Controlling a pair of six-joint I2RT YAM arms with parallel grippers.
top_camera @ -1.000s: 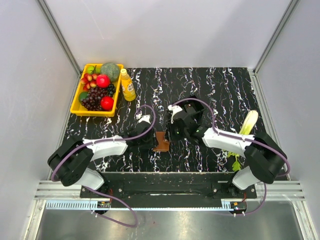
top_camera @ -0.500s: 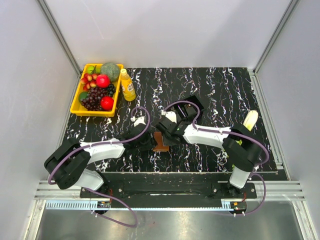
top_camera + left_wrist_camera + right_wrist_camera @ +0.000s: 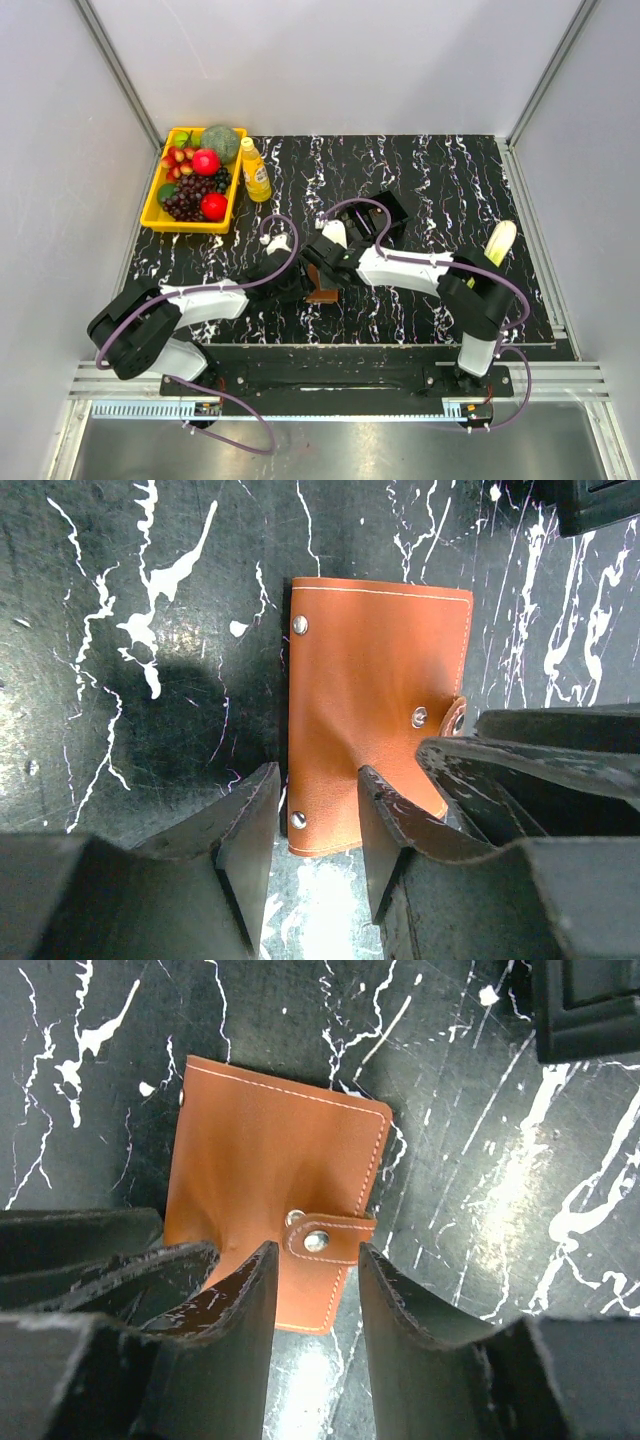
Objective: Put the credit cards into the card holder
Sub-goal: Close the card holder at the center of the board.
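Observation:
The card holder is a brown leather wallet, folded, with its snap strap unfastened, lying flat on the black marble table. In the left wrist view my left gripper is partly open. One finger presses on the card holder near its riveted edge and the other stands on the table beside it. In the right wrist view my right gripper is partly open astride the snap strap. One finger is over the card holder. No credit cards show in any view.
A black plastic box lies just beyond the card holder and also shows in the left wrist view. A yellow fruit tray and a yellow bottle stand at the back left. A white-green vegetable lies at the right.
My right gripper has moved down to the card holder. My left gripper has only turned a little at the card holder's left side.

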